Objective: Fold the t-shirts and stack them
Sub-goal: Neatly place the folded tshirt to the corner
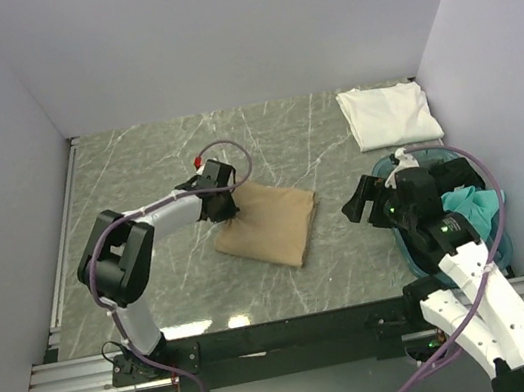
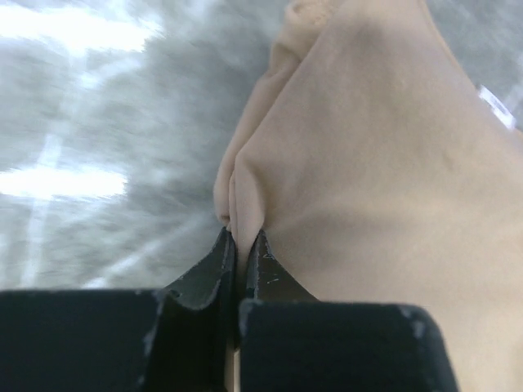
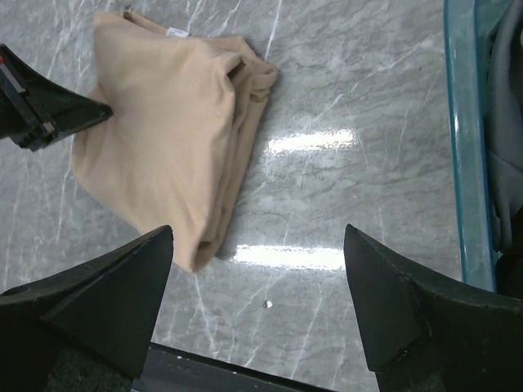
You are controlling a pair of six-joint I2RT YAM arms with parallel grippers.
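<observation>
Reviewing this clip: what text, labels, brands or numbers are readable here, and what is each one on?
No text can be read.
White tag at the edge of the tan t-shirt: too small and blurred to read in either wrist view.
Teal basket: no markings visible.

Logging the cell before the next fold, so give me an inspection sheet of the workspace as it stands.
Surface: grey marbled table, glare patches.
Job's things: tan t-shirt folded mid-table; white t-shirt folded at far right; teal t-shirt crumpled in the teal basket.
Clutter: the teal basket, at right near edge.
Grippers: left gripper shut on the tan t-shirt's edge; right gripper open, above bare table beside the basket.
Cables: purple cable looped over each arm.
Surroundings: white walls on three sides; metal rail along near edge.
</observation>
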